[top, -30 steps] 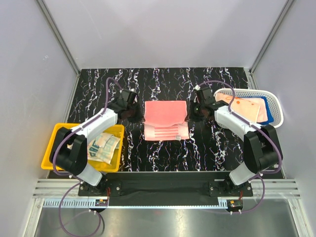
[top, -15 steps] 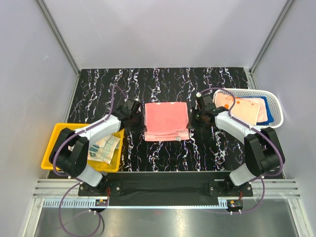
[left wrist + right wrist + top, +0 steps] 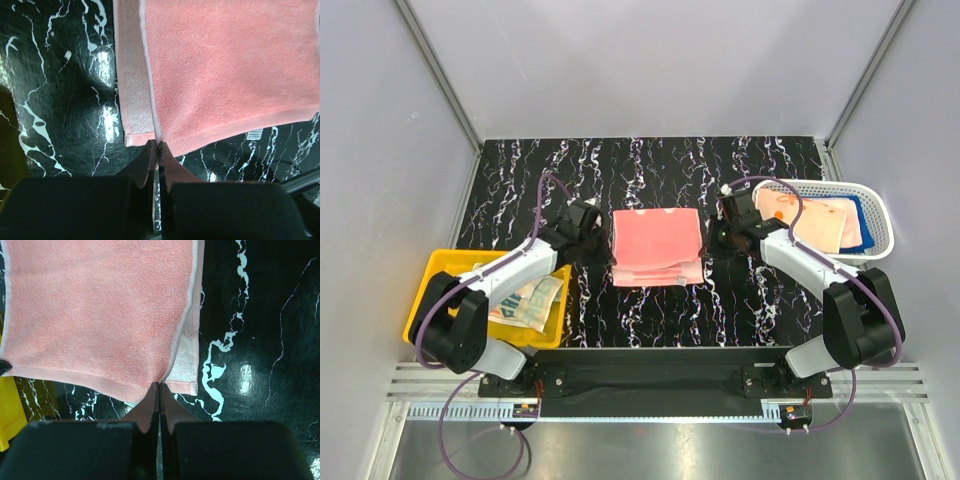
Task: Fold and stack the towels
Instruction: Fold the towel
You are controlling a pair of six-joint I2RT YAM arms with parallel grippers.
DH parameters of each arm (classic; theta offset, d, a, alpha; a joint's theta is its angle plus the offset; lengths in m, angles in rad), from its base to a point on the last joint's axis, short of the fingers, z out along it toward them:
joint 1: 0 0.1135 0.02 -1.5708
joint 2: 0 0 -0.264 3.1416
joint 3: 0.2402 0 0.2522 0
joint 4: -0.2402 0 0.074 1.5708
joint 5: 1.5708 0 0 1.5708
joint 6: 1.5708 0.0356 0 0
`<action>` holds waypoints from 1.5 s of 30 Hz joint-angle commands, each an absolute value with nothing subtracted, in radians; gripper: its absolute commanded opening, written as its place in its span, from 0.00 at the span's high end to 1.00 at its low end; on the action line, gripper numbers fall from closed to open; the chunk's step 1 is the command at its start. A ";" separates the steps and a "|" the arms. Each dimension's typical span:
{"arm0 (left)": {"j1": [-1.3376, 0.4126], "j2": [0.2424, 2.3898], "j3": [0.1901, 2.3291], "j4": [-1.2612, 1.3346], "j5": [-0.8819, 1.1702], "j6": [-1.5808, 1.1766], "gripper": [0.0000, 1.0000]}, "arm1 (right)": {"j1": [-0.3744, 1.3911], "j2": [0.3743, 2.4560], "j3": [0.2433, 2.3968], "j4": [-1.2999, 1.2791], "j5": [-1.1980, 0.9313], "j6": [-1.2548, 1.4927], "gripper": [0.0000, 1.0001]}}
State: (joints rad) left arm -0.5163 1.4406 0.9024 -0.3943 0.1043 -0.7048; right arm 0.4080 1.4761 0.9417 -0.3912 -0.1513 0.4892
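Wrist views: left gripper [image 3: 158, 146], right gripper [image 3: 159, 386] each clamped tight on side edge of salmon towel [image 3: 656, 245]. Top view alone adds: one such towel mid-table, one lettered towel [image 3: 535, 300] in yellow bin [image 3: 438, 262].

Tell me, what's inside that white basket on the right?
A pale pink towel lies on a blue towel in the basket; anything beneath them is covered.

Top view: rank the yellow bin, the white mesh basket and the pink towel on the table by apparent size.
1. yellow bin, largest, though the left arm covers part of it
2. white mesh basket, somewhat smaller
3. salmon-pink towel, clearly smallest
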 commanded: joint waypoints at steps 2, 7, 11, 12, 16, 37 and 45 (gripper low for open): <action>-0.531 1.417 0.861 -0.359 0.094 -0.712 1.00 | 0.423 1.456 0.901 -0.365 -0.146 0.509 1.00; -0.546 1.445 0.816 -0.325 0.106 -0.721 1.00 | 0.436 1.482 0.839 -0.313 -0.166 0.526 1.00; -0.555 1.488 0.790 -0.282 0.126 -0.732 1.00 | 0.439 1.517 0.804 -0.281 -0.175 0.534 1.00; -0.555 1.496 0.788 -0.278 0.126 -0.732 1.00 | 0.439 1.523 0.799 -0.275 -0.175 0.535 1.00; -0.564 1.513 0.784 -0.273 0.126 -0.733 0.92 | 0.437 1.522 0.796 -0.271 -0.169 0.537 0.85; -0.407 1.866 1.428 -0.535 0.009 -0.513 0.55 | 0.373 1.839 1.383 -0.451 0.093 0.371 0.48; -0.374 2.080 1.624 -0.574 -0.041 -0.468 0.52 | 0.342 2.062 1.563 -0.479 0.086 0.344 0.48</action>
